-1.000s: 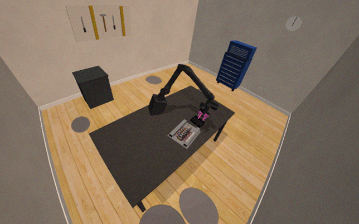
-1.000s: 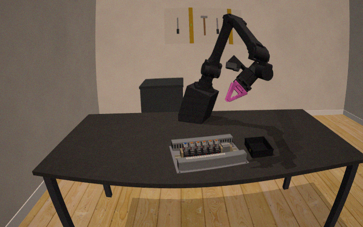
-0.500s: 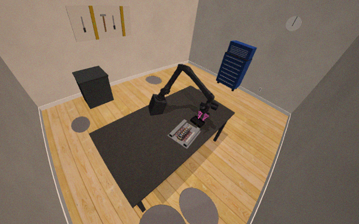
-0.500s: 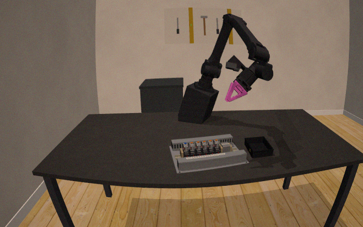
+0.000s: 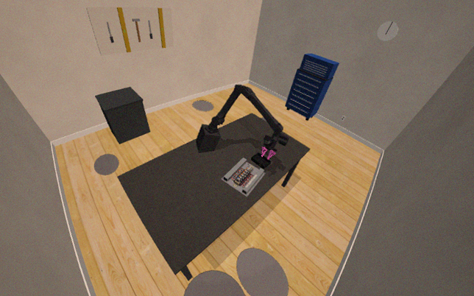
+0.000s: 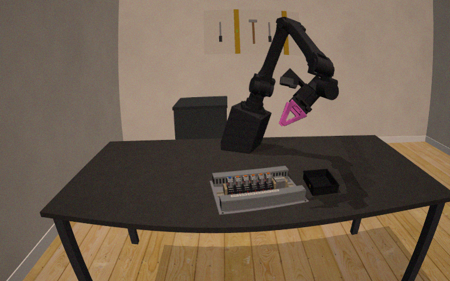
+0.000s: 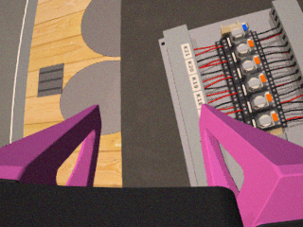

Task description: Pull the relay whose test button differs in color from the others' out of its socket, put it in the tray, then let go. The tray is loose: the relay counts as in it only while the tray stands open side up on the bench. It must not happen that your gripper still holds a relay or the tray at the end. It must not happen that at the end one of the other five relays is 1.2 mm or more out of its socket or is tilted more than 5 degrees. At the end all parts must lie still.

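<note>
Toward the near long edge of the bench (image 5: 181, 197) (image 6: 149, 185) (image 7: 147, 142), as seen from outside, the relay with the blue button (image 6: 229, 180) (image 7: 239, 32) stands seated at the left end of its row. Five orange-buttoned relays (image 6: 253, 180) (image 7: 255, 82) follow to its right, so I see a neighbour on one side only. Gray ducts (image 6: 262, 198) (image 7: 175, 47) wall the row along both long sides of the panel (image 6: 215, 198) (image 7: 179, 109). Just beyond the panel's right end sits the black tray (image 5: 259, 163) (image 6: 326, 191), open side up, with room out to the right short edge. A broader stretch runs to the left short edge. My gripper (image 5: 265, 157) (image 6: 282, 124) (image 7: 150, 113) hangs well above the surface, partly open, nothing between its fingers. The arm's base (image 5: 207, 140) (image 6: 244, 132) takes up space at the far long edge.
</note>
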Tool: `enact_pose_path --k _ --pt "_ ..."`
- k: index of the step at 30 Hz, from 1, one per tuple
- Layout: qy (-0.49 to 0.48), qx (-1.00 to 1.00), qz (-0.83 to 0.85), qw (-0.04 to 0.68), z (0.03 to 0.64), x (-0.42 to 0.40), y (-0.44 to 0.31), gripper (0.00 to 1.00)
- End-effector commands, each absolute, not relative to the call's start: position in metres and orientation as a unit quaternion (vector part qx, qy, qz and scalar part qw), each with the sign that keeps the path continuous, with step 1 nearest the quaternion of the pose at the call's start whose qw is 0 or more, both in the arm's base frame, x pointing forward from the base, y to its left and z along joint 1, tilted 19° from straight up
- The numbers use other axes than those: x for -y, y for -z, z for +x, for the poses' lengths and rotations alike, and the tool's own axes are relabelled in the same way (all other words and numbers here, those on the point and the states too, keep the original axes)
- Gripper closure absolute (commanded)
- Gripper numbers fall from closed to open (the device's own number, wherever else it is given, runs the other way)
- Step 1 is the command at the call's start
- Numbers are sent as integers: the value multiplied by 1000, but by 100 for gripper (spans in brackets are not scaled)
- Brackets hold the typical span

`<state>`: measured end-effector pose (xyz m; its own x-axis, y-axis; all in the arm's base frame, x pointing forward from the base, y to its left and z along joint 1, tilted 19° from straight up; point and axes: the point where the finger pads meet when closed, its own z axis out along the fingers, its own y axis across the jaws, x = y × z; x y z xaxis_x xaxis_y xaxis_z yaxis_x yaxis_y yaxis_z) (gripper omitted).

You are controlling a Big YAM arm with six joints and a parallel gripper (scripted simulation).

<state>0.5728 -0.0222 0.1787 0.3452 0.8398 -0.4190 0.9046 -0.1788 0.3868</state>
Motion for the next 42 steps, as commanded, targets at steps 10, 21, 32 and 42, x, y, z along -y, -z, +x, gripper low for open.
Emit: enact_pose_path --k 10,21,32,42 --pt "38 -562 768 305 581 24 -200 41" --pt "49 -575 766 282 578 35 -176 41" --pt "47 -618 757 206 570 59 -125 41" --pt "-4 -678 730 87 550 93 -55 41"
